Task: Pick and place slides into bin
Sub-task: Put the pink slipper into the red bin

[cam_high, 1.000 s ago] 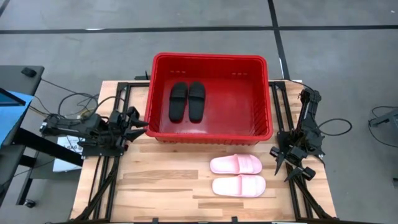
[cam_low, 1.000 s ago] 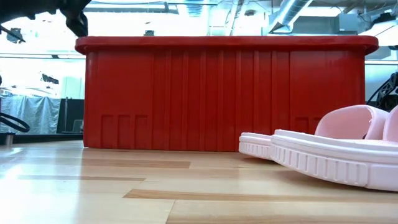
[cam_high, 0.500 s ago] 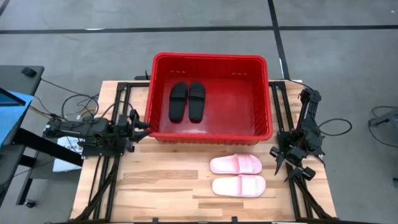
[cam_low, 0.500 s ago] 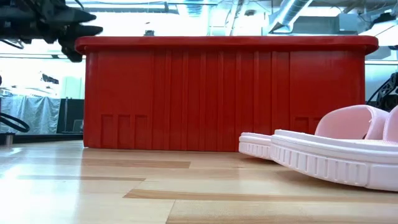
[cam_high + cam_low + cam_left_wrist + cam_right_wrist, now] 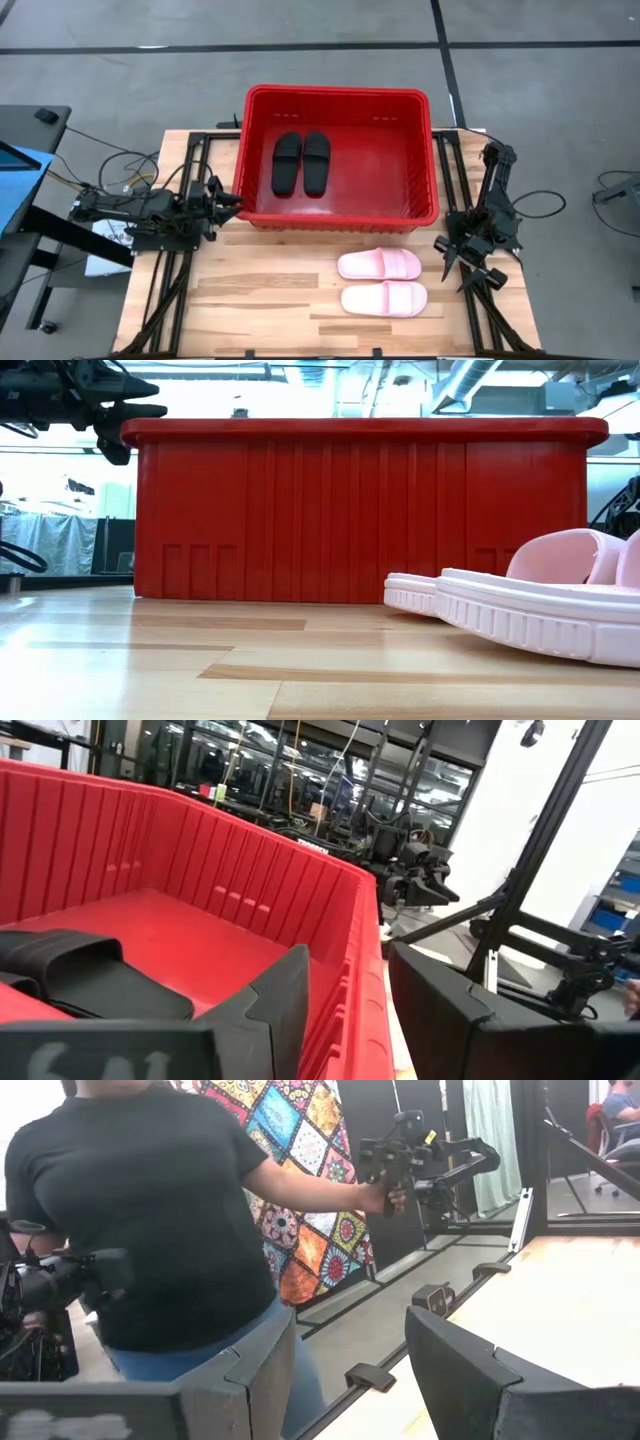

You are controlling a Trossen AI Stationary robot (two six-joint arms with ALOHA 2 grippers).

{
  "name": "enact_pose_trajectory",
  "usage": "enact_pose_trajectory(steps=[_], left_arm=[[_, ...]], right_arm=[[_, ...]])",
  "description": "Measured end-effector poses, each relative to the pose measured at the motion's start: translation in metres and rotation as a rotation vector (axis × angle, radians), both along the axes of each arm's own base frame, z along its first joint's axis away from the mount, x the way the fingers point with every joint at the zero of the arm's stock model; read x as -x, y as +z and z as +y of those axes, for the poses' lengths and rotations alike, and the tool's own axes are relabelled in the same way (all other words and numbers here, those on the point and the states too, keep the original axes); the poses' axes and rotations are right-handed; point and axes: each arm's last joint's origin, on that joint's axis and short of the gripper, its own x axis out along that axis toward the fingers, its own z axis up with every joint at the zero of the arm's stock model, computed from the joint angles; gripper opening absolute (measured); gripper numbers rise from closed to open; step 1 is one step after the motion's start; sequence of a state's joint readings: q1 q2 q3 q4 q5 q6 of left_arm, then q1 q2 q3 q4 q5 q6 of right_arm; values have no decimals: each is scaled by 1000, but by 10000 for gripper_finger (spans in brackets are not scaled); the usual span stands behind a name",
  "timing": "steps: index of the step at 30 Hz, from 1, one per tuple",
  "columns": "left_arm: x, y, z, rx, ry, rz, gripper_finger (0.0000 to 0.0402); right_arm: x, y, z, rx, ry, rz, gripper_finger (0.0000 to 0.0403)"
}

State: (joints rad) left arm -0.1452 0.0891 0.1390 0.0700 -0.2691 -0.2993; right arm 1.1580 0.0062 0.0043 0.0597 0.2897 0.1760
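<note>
Pink slides [image 5: 380,265] [image 5: 384,298]: two, on table [image 5: 260,300], side by side in front of bin [image 5: 338,218], just outside front wall. Long axes across table, parallel to that wall.
Right gripper [image 5: 470,262]: nearer arm, just beside pair at right table edge; fingers apart, empty.
Left gripper [image 5: 226,205]: at bin's left front corner, well apart from pink pair; fingers apart, empty.
Bin contents: black slides [image 5: 301,162], two, side by side, left half. Task judged half done.

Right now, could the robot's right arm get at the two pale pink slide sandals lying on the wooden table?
Probably yes: the pink sandals lie in the open beside the right gripper, whose jaws are open, with nothing between them.
</note>
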Motion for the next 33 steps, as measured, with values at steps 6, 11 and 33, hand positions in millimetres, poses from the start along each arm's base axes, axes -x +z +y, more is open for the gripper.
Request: enact_pose_trajectory(steps=[6,11,33], left_arm=[[0,2,-5,13,-194,-23,133],[4,13,-12,-12,-445,-93,133],[15,16,-36,-204,-804,-145,132]], right_arm=[[0,0,0,-1,0,0,182],[0,8,-1,-138,9,38,182],[11,61,-25,-487,-109,-474,182]])
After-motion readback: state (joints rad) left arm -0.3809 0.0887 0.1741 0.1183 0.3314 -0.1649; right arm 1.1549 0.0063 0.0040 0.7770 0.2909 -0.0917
